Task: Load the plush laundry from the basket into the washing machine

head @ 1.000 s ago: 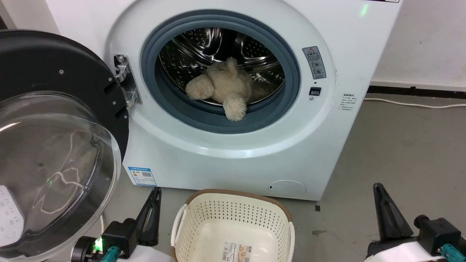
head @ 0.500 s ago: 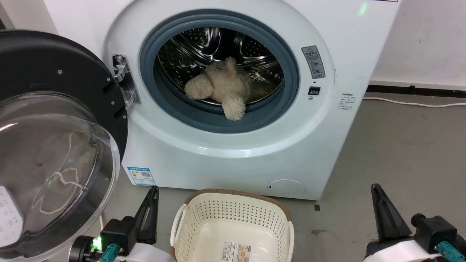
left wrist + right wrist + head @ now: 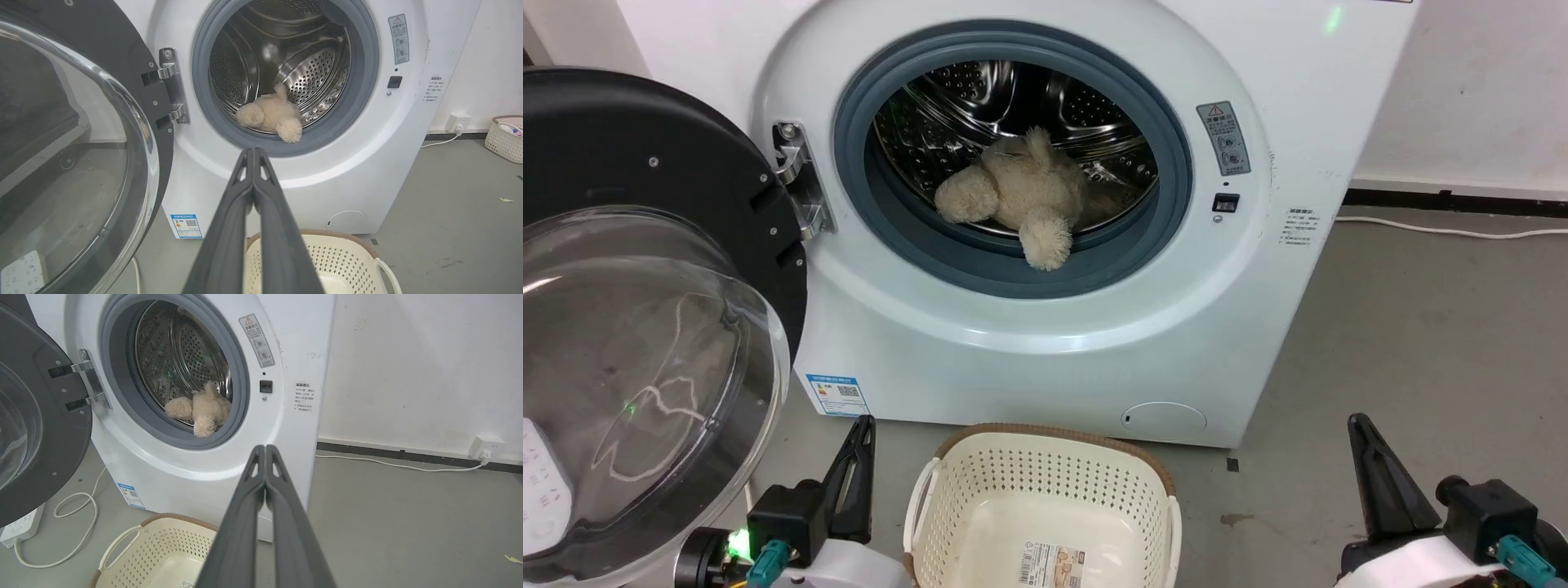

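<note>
Washing machine (image 3: 1258, 269): port open, door (image 3: 645, 163) swung wide to left. Likely step: seat load fully (judgement).

Basket (image 3: 1045, 482): on floor below port, nothing inside but bottom label.

Plush laundry (image 3: 1021, 192): in drum at front lip, one rounded limb draped over grey gasket (image 3: 915, 237). Nudge that limb inward, pushing toward drum back, not dragging across gasket. Long axis runs roughly across port; overhanging limb points outward and down, small nub up.

Left gripper (image 3: 253, 152), right gripper (image 3: 265, 448): fingers pressed together, holding nothing, low beside basket.
</note>
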Tool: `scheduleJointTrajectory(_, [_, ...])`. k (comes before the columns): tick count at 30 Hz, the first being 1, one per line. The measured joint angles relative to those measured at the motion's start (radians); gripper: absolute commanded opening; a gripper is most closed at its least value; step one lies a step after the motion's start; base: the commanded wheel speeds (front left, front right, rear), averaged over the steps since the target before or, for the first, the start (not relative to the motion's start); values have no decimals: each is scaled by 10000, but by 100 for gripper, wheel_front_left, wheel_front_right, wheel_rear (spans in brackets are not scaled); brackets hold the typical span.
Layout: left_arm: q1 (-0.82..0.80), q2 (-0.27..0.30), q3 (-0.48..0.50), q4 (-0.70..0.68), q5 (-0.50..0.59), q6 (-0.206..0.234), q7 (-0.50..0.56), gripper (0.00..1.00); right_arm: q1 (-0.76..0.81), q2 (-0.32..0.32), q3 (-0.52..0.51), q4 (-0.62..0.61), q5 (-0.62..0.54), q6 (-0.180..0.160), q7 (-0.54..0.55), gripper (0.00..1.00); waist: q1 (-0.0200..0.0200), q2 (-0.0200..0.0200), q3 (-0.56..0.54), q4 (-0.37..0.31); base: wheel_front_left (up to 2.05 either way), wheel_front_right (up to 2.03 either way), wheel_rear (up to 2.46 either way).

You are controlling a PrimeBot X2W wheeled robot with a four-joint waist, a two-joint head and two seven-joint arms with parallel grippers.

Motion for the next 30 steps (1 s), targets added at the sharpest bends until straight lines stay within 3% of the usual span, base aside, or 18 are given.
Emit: scheduleJointTrajectory(30, [-25, -378, 598, -155, 474, -157, 658, 0, -180, 0, 90, -96, -286, 0, 669, 0, 0, 0, 39, -74, 0, 0, 0])
